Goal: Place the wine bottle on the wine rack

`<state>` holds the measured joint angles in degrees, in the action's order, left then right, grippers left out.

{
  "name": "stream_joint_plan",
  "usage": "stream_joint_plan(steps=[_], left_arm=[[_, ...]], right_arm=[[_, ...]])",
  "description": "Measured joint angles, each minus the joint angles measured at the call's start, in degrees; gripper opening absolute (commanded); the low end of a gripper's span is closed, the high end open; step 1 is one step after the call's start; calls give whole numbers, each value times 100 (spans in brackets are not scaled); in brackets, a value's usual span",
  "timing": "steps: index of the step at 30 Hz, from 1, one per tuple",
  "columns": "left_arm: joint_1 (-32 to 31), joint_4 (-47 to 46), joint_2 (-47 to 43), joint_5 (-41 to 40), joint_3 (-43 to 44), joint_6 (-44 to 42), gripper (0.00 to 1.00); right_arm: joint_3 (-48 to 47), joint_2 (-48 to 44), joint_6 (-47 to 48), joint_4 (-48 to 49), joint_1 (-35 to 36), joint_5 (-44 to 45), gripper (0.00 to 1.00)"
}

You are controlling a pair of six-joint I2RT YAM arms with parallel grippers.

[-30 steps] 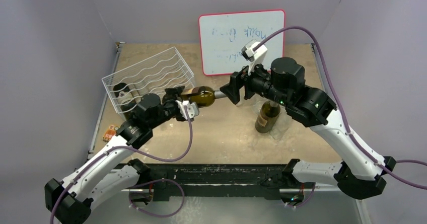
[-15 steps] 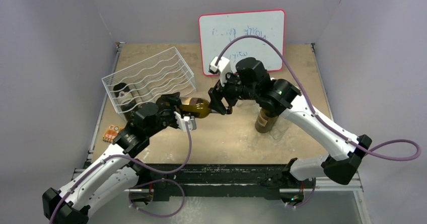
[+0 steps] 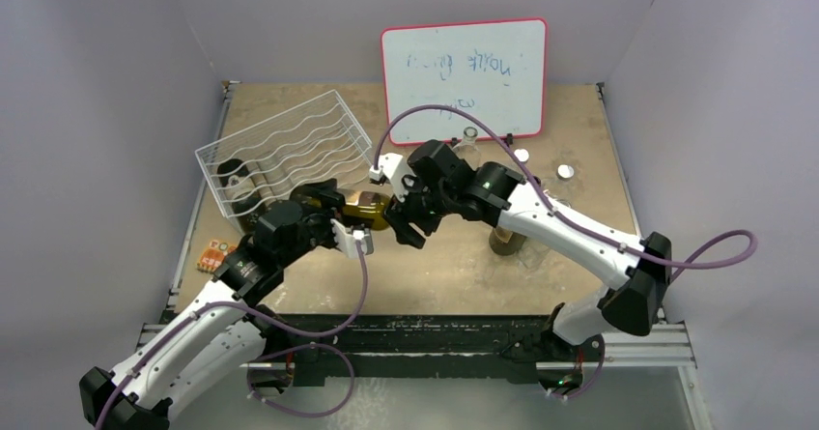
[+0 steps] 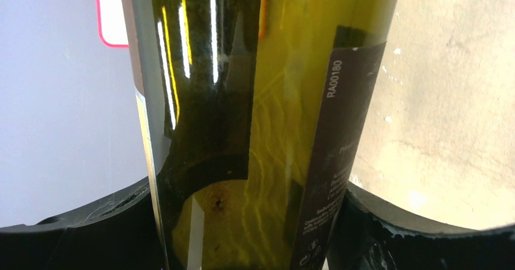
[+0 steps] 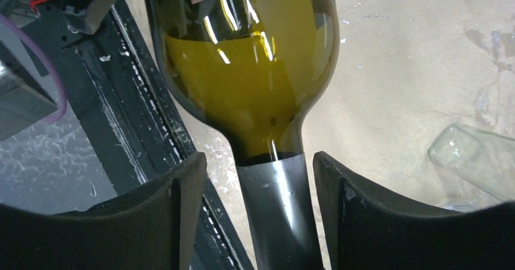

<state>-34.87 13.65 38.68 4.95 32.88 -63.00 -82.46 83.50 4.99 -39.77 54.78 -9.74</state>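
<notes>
The wine bottle (image 3: 368,208) is olive green with a dark label and lies roughly level above the table, neck pointing right. My left gripper (image 3: 335,214) is shut on its body; the bottle (image 4: 255,130) fills the gap between both fingers (image 4: 73,227). My right gripper (image 3: 404,220) is open around the grey foil neck (image 5: 276,203), with a gap on each side between the neck and the fingers (image 5: 176,212). The white wire wine rack (image 3: 299,150) stands just left of and behind the bottle, with a dark bottle (image 3: 235,175) lying in its left end.
A second green bottle (image 3: 506,237) stands upright behind my right forearm. A red-framed whiteboard (image 3: 464,77) leans on the back wall. A small clear glass (image 3: 470,136) and two white caps (image 3: 565,171) lie before it. An orange item (image 3: 212,254) lies at the table's left edge.
My right arm has swung left and nearer, its gripper sliding along the neck toward the bottle's shoulder. The bottle and my left gripper have shifted slightly left and nearer.
</notes>
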Motion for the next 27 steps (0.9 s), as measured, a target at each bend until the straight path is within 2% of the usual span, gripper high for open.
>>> stream_joint_plan(steps=[4, 6, 9, 11, 13, 18, 23, 25, 27], left_arm=[[0, 210, 0, -127, 0, -177, 0], [-2, 229, 0, -120, 0, -269, 0], [-2, 232, -2, -101, -2, -334, 0], [-2, 223, -2, -118, -4, -415, 0], [4, 212, -24, -140, -59, -448, 0], [2, 177, -107, -136, -98, -411, 0], [2, 173, -111, -90, -98, -363, 0], [-2, 188, -111, -90, -116, -363, 0], [-2, 181, -120, -79, -155, -332, 0]], right_arm=[[-90, 286, 52, -66, -4, -11, 62], [-133, 365, 81, -52, -4, -31, 53], [-216, 468, 166, -24, -4, -74, 34], [-262, 520, 269, -39, -2, -262, 29], [-271, 535, 319, -57, 9, -321, 30], [-271, 542, 365, -48, 2, -400, 43], [-251, 612, 339, 4, -4, -476, 52], [-240, 656, 334, 37, -2, -492, 52], [-236, 678, 334, 48, -2, -501, 48]])
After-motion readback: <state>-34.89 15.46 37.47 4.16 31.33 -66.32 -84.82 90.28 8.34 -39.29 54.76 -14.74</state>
